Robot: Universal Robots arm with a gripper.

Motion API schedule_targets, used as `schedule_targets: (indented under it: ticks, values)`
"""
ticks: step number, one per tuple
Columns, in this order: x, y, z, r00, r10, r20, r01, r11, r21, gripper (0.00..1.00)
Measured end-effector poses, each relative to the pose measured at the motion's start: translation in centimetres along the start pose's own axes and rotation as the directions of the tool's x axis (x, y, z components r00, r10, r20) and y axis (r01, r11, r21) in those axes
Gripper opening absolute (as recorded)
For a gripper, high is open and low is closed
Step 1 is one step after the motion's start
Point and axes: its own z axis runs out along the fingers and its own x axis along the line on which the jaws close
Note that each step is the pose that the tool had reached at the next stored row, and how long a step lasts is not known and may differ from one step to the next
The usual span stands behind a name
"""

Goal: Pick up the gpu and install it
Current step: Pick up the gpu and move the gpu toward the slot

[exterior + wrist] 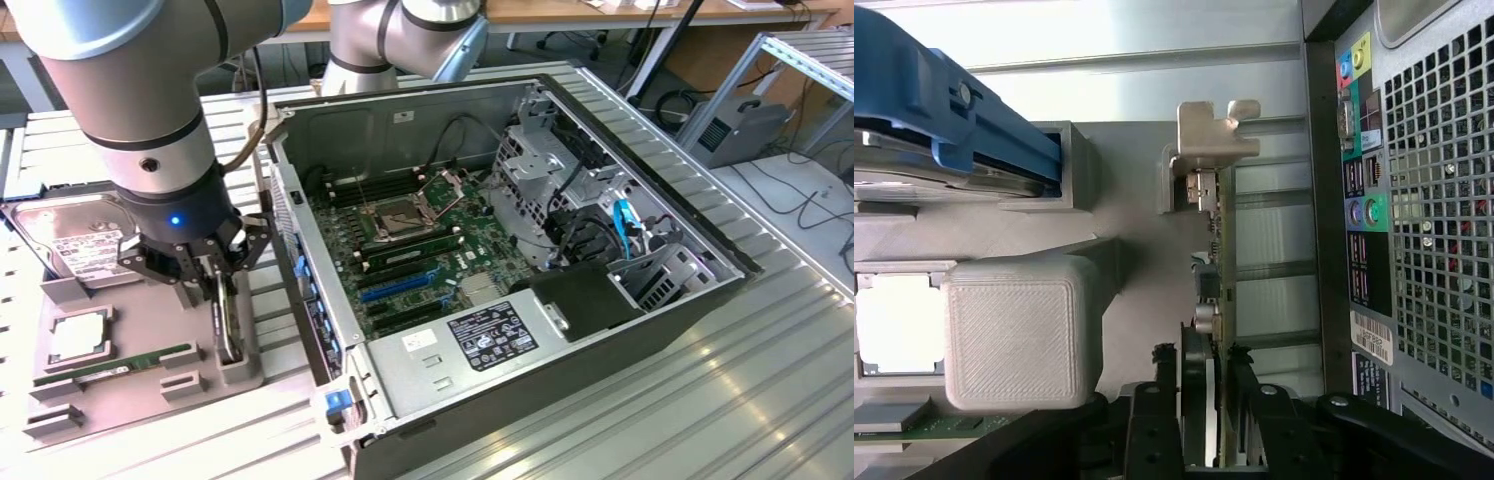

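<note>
The gpu (231,322) stands on edge in a slot of the grey holder tray (134,395), just to the exterior view's left of the open computer case (534,150). My gripper (219,288) is down over its upper edge. In the wrist view the gpu (1222,250) appears edge-on, with its silver end bracket (1209,135) at the far end. The black fingers (1154,410) are beside both faces, and my gripper (1206,400) is closing on the card. The card still sits in the holder. Blue expansion slots (400,288) lie on the motherboard inside the case.
The holder tray also carries a hard drive (80,240), a CPU (78,335) and a green RAM stick (114,368). The case's rear panel (1414,200) stands close beside the card. A grey holder block (1019,330) is on the other side.
</note>
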Motion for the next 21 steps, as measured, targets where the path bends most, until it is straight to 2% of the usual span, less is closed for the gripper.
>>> schedule_targets:
  ticks: [1,2,21]
  values:
    - [0.00,0.00,0.00,1.0000,0.000,0.0001,0.000,1.0000,0.0000,0.28]
    - [0.00,0.00,0.00,1.0000,0.000,0.0001,0.000,1.0000,-0.0001,0.27]
    - [0.00,0.00,0.00,1.0000,0.000,0.0003,0.000,1.0000,-0.0002,0.27]
